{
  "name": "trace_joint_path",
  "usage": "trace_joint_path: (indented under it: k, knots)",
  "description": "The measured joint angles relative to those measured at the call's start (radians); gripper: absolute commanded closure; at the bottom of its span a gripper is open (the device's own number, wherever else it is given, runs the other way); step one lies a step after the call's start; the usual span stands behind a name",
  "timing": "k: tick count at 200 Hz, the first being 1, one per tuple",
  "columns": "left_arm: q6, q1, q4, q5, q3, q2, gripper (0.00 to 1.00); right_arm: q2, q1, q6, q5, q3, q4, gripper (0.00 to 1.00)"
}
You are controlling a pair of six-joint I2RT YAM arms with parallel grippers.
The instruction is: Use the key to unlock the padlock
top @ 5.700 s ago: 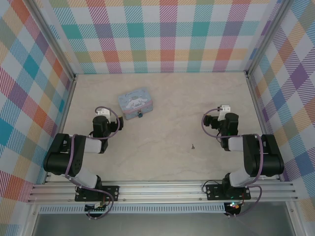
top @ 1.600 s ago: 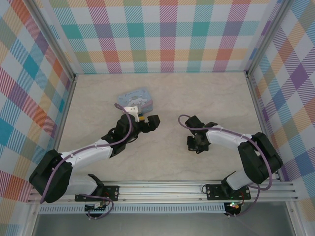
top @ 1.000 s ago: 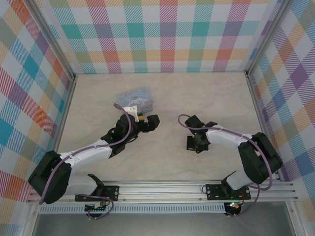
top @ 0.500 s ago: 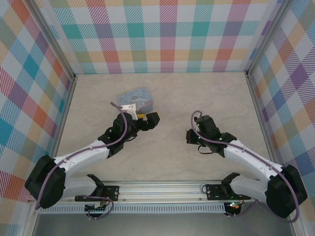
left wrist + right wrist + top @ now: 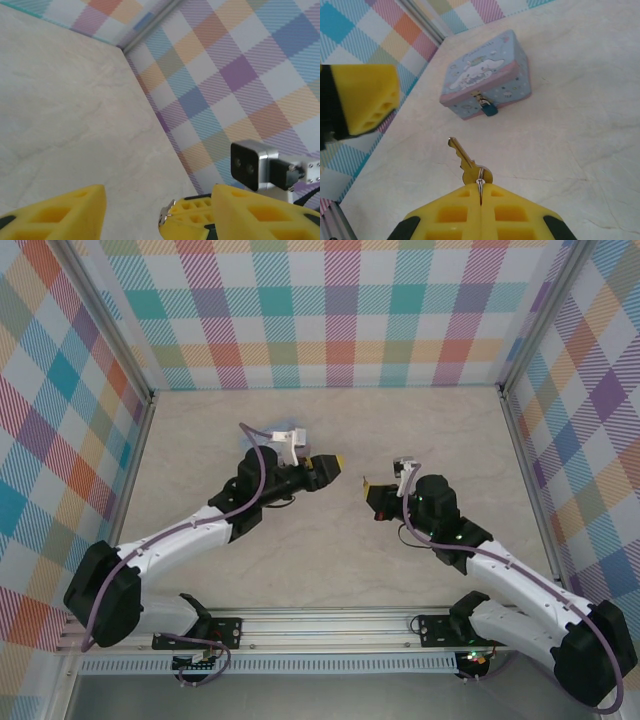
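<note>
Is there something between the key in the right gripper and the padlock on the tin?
Nothing visible. Bare table lies between the key, held by the right gripper, and the padlock; the open left gripper hangs beside that line.

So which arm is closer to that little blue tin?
Left. The left tool hangs just beside the tin, its wrist above it. The right tool, gripping the key, is farther off, facing the padlock on its front.

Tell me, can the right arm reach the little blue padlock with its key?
Probably yes. The right gripper is shut on the key, which points off to the left of the padlock hanging on the front of the cartoon tin, with only bare table between them.
</note>
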Motion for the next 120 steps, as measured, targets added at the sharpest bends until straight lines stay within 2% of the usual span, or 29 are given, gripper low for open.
trace_joint_path:
  k: [56, 120]
  knots:
    - [0.04, -0.044, -0.021, 0.105, 0.051, 0.082, 0.64, 0.017, 0.04, -0.023, -0.023, 0.023, 0.016, 1.0]
    - [0.061, -0.046, -0.03, 0.11, 0.064, 0.101, 0.76, 0.028, 0.052, -0.023, -0.029, 0.023, 0.021, 1.0]
